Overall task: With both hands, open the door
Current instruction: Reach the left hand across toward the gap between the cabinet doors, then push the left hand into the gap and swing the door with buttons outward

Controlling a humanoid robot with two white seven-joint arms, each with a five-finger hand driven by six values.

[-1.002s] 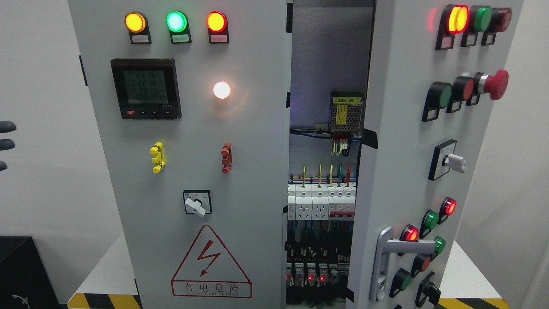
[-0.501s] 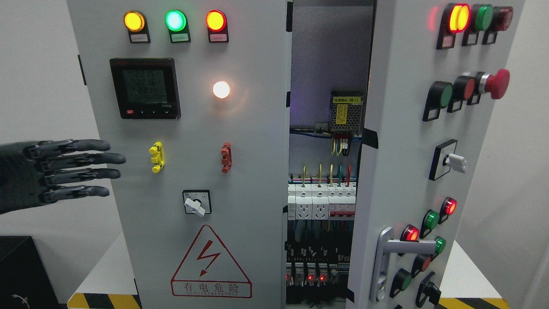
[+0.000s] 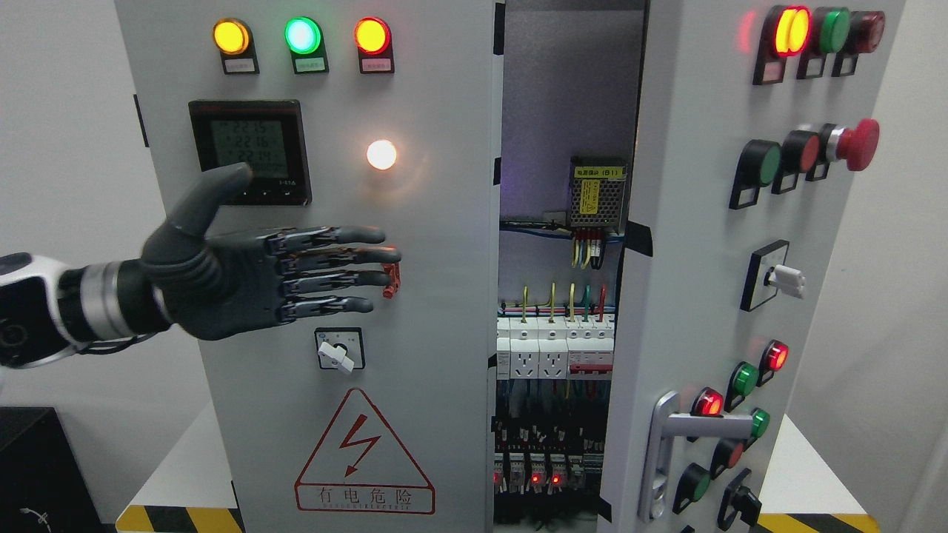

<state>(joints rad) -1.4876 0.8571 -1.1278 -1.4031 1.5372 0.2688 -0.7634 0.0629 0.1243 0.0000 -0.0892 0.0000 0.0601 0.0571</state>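
Two grey cabinet doors, one shut and one swung ajar

The left door [image 3: 444, 296] fills the left half of the frame, flat-on and closed, carrying lamps, a meter and a warning triangle. The right door [image 3: 689, 244], at the right of the frame, stands angled open, its silver handle [image 3: 666, 444] low down, wiring showing between.

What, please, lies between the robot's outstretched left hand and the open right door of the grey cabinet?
In the head view, between the left hand and the open right door lie the red terminal clip, bare grey panel, then the open gap showing wiring and white breakers.
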